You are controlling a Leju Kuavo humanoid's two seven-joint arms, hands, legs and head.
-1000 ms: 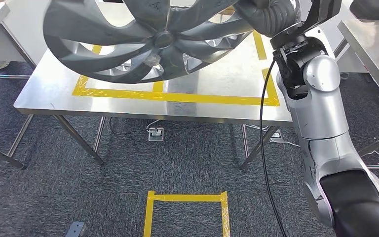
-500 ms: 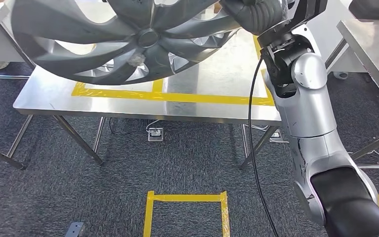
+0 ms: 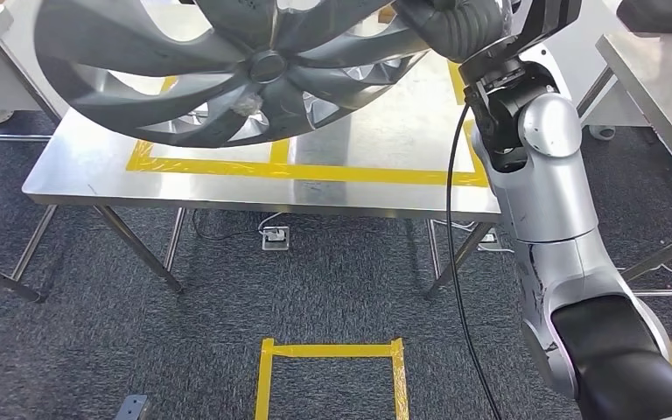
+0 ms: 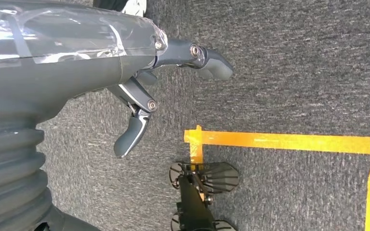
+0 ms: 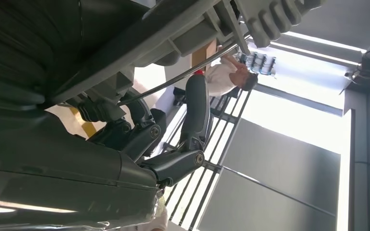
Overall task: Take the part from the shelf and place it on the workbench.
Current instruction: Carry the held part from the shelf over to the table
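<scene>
Nearest the robot: dark carpet with a yellow tape square [image 3: 331, 372] on the floor, short of the workbench. The left hand [image 4: 139, 91] hangs low over this carpet, well apart from the workbench — fingers loosely spread, nothing in them. It plays no part in the carry as things stand.

Right arm [image 3: 547, 210] rises along the workbench's right end and reaches up and inward. The right hand [image 5: 149, 139] is at the part's rim; the right wrist view shows dark fingers curled close under the part's edge, so I judge it is gripping the rim, though the contact itself is partly hidden.

The part — a large grey wheel cover [image 3: 236, 61] with swept spokes and a round hub — hangs in the air above the workbench [image 3: 376, 188], tilted, its face turned toward the head camera. It spreads left from the right hand, over the left taped box of the yellow tape outline [image 3: 315, 171] on the steel top.

Key relation: the cover is held by its right edge alone, the bulk cantilevered leftward over the bench. Lowering calls for levelling the disc so it lies flat inside the outline, not landing on its low near-left rim.

Beyond the workbench: another table's edge at far left.
</scene>
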